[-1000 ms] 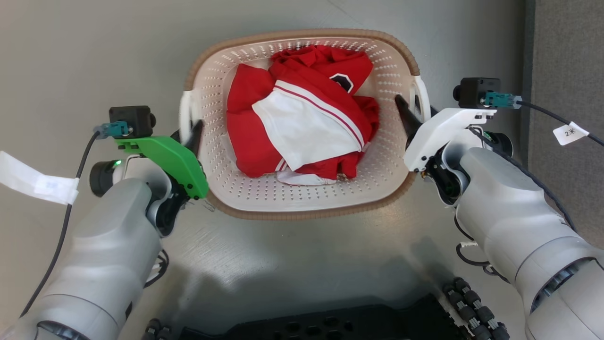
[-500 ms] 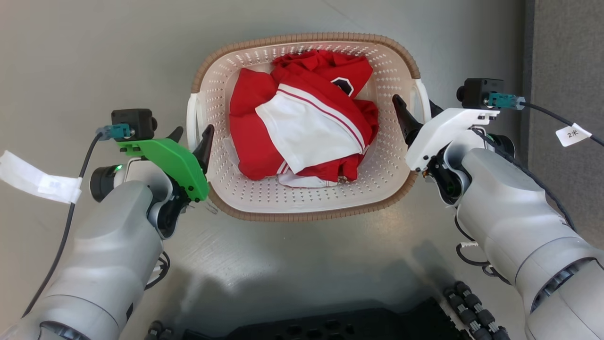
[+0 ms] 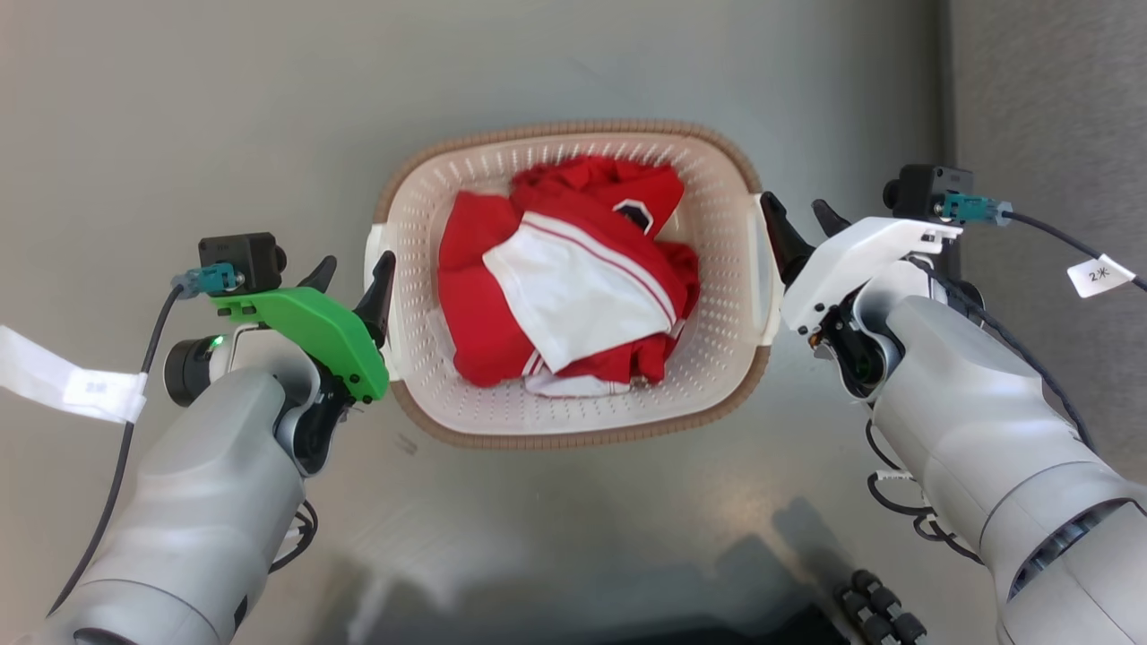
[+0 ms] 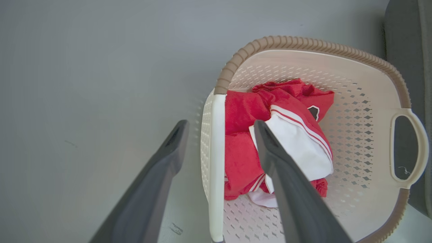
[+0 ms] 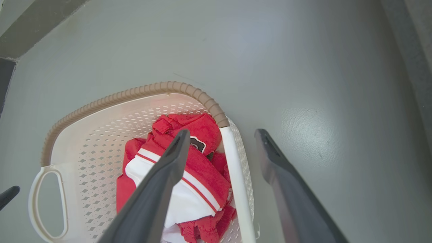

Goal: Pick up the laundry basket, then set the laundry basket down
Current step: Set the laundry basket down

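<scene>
Landmark for this report: cream-white perforated plastic laundry basket (image 3: pixel 717 358) (image 4: pixel 303 42) (image 5: pixel 118 96), rounded-rectangular, with brown ribbed woven-look rim. Set flat on smooth grey floor (image 3: pixel 179 107), centre of the head view.

Left of the basket: pale grey forearm angled up and inward, green plastic wrist plate (image 3: pixel 309 318) on top. Left gripper (image 3: pixel 357 262) (image 4: pixel 221 123) pointed at the basket's left side. Spread wide, straddling the white bar of the left handle (image 4: pixel 216 162), with one dark tapered finger outside the wall and the other inside above the clothing. Clear gaps on both sides of the bar; nothing held.

Inside the basket: crumpled red fabric garment (image 3: pixel 573 287) with a white panel, thin stripes and a dark badge toward the far wall. Rows of small diamond-shaped holes across walls and bottom.

Right of the basket: second pale forearm angled up and inward under a white plastic wrist plate (image 3: pixel 851 255). Right gripper (image 3: pixel 793 202) (image 5: pixel 222 131) aimed at the right side. Likewise spread wide about the white right handle (image 5: pixel 236 175), with one finger over the clothing and one over bare floor. No contact seen; nothing held.

Further right of the basket: strip of darker grey carpet-like surface (image 3: pixel 1048 116).
</scene>
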Available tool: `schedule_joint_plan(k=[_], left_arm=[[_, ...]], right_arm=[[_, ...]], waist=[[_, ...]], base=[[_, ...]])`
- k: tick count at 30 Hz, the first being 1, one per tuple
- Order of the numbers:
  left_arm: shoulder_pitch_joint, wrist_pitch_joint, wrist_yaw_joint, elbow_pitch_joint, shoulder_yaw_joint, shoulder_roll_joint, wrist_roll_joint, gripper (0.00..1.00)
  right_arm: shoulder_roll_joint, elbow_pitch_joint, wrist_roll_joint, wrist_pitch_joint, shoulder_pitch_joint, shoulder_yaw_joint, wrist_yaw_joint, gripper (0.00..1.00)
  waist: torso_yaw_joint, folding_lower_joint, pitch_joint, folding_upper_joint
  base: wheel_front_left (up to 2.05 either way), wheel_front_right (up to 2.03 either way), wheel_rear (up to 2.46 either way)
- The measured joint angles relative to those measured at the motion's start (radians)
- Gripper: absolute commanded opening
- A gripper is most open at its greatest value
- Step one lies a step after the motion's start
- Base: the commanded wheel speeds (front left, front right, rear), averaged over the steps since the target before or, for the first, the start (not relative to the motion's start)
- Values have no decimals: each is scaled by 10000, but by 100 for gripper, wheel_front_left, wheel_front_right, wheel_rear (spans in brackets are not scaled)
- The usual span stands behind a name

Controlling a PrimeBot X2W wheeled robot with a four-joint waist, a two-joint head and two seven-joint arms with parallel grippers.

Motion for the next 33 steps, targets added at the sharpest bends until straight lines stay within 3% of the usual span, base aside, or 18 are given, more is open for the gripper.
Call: schedule_joint_plan(k=[6, 18, 33], left_arm=[[164, -257, 0, -253, -82, 205, 2, 100], [945, -514, 0, -972, 75, 575, 42, 100], [2119, -514, 0, -2466, 2136, 1233, 1603, 100]], right_arm=[[-6, -142, -107, 0, 46, -196, 4, 100], [-621, -1446, -1172, 0, 504, -968, 0, 100], [-997, -3595, -2631, 0, 2336, -2458, -472, 100]], waist=[[-118, 0, -781, 0], [-232, -1, -2606, 0], [-139, -1, -4627, 0]], base=[[0, 0, 0], [0, 0, 0], [0, 0, 0]])
